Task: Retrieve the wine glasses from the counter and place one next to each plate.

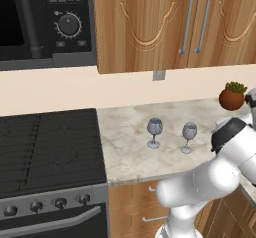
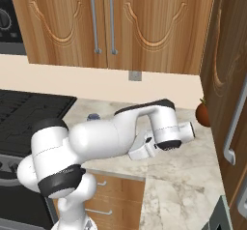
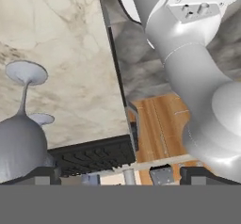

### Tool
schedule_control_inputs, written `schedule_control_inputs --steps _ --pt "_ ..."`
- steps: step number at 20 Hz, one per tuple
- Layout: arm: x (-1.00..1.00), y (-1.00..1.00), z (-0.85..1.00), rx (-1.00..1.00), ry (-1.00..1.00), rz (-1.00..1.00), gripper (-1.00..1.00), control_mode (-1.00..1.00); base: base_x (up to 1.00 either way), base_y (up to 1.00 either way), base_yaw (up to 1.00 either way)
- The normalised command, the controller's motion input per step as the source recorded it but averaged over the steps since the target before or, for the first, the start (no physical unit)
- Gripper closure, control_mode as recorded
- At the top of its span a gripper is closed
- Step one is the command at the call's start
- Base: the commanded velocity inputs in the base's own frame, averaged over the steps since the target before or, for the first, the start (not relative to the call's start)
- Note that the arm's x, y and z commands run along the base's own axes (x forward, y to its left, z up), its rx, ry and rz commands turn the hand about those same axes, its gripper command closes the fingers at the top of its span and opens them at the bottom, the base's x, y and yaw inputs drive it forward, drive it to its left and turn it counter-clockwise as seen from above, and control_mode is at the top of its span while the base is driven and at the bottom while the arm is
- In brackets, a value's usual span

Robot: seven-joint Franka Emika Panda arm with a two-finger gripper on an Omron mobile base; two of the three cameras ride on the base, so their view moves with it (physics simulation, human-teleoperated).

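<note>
Nearest in the hand view, the two dark finger tips of the gripper [image 3: 120,173] stand at their widest apart with nothing between them, so the jaws are open and hold nothing. Just beyond the tip at that picture's left looms the bowl of one wine glass [image 3: 21,145], its stem running up to a round foot, and the foot of a second glass [image 3: 41,119] peeps out beside it. The left base view gives what the hand view cannot: both glasses upright and apart on the counter [image 1: 125,147], the left one [image 1: 154,132] and the right one [image 1: 188,137], two in all, near the front edge beside the black stove [image 1: 50,147]. Farther back sits one potted plant [image 1: 233,96]. The right base view has the arm across the glasses; one rim [image 2: 93,116] shows.
</note>
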Motion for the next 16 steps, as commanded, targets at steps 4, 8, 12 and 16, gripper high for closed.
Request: schedule_control_inputs --steps 4,8,12,16 --pt "0.00 0.22 -0.08 0.05 0.04 0.00 -1.00 -1.00 0.00 0.00 0.00" --pt "0.00 0.10 -0.06 0.04 0.00 0.00 -1.00 -1.00 0.00 0.00 0.00" --pt "0.03 0.10 -0.08 0.07 0.00 0.00 -1.00 -1.00 0.00 0.00 0.00" --pt "0.05 0.16 -0.04 0.07 0.00 0.00 -1.00 -1.00 0.00 0.00 0.00"
